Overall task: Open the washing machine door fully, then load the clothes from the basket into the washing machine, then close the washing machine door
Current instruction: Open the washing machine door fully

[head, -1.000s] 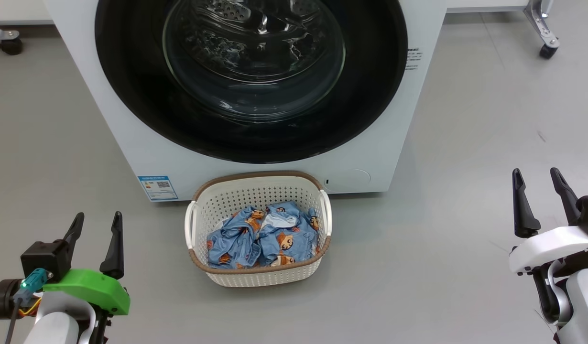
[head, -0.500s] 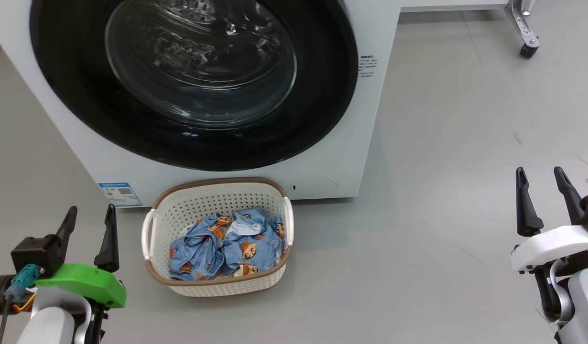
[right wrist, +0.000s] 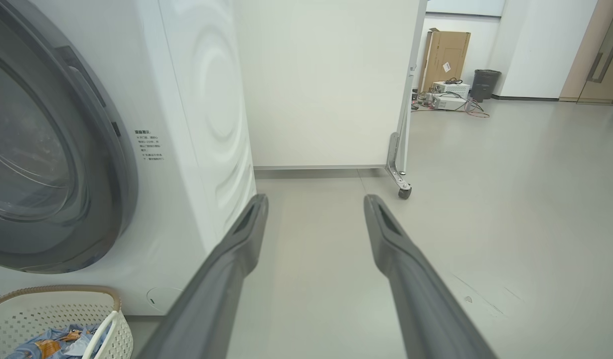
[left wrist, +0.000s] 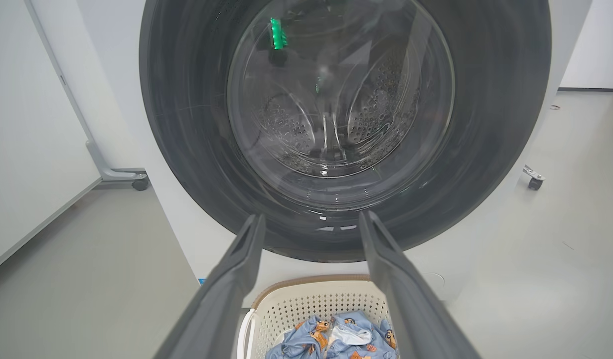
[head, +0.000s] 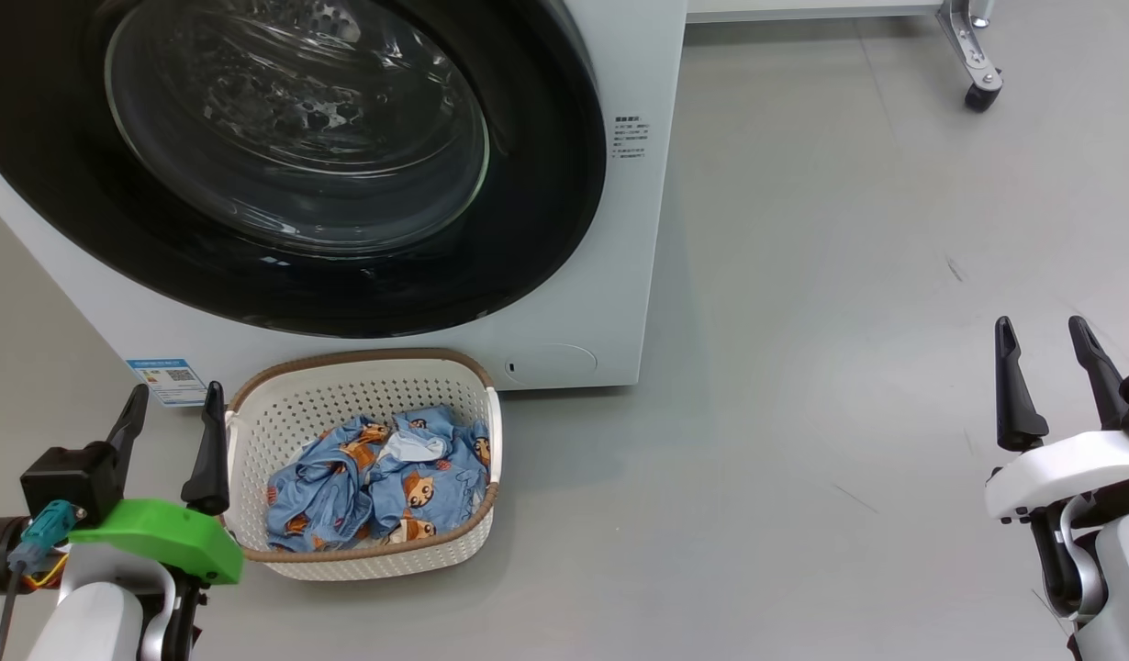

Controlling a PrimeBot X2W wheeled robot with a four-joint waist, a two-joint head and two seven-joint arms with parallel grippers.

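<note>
Washing machine door (head: 537,184) slightly ajar, latch side standing off front of washing machine (head: 640,229). Basket (head: 363,562) on floor (head: 803,413), right up against machine's btm front edge, under the door. Clothes (head: 381,477) bunched inside it. Left end effector (head: 177,390) spread wide, empty, just beside basket's left side. Right end effector (head: 1040,323) spread wide, empty, above bare floor, well apart from machine.

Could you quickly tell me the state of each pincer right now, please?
Left pincer: open, holding nothing.
Right pincer: open, holding nothing.
</note>
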